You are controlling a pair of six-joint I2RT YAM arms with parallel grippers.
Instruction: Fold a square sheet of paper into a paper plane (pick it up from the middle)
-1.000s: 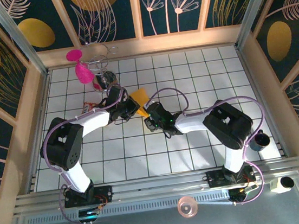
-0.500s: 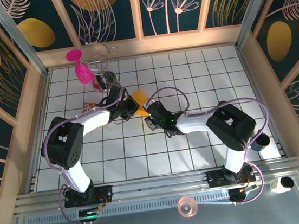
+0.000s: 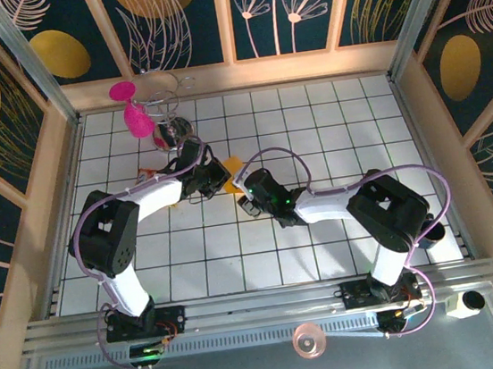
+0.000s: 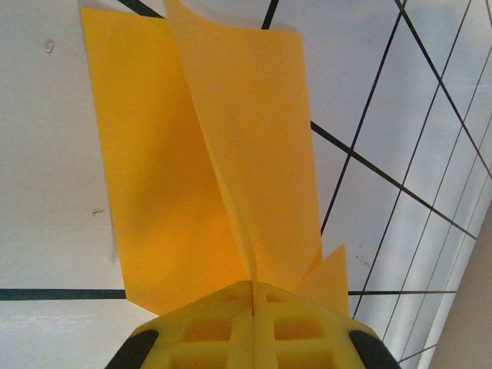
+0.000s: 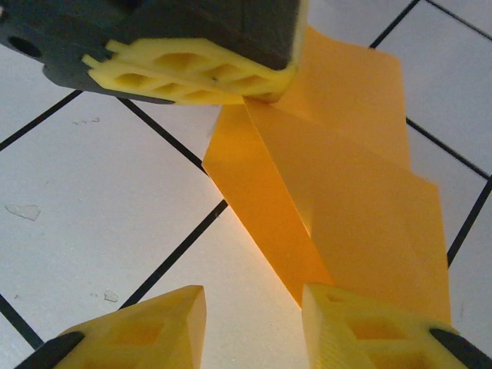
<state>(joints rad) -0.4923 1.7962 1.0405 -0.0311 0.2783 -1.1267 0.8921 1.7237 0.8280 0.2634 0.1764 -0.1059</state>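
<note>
Holding the paper plane [image 4: 231, 154] by its centre crease, my left gripper [image 4: 252, 307] is clamped on the fold, with a wing splayed to each side. The plane sits just at 11 o'clock of the table [image 3: 313, 140] centre. My right gripper [image 5: 252, 307], at 5 o'clock of the paper, has its jaws apart and grips nothing. I judge a wing fold is in hand; the next move calls for closing on the near flap edge without tugging it from the left grip
</note>
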